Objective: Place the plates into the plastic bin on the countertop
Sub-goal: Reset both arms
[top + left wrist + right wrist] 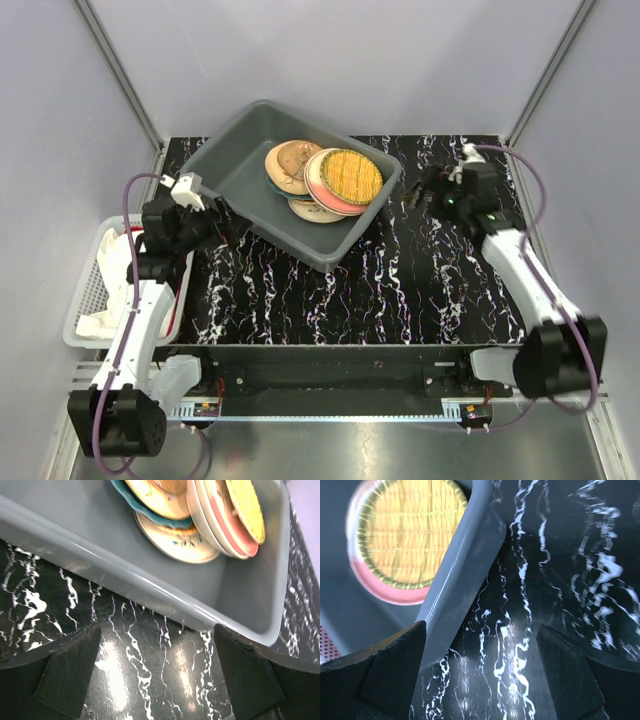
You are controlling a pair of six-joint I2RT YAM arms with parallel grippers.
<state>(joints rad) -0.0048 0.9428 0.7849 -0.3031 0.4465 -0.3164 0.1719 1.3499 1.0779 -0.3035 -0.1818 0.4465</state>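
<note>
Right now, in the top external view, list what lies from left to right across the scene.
White mesh basket with cloth → left gripper → large grey rectangular plastic bin holding the round plates → right gripper.

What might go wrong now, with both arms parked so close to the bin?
The right gripper hangs open beside the rim of the plastic bin; a careless move might shove it. The plates lean in a pile at one end, so a jolt could slide or chip them.
</note>
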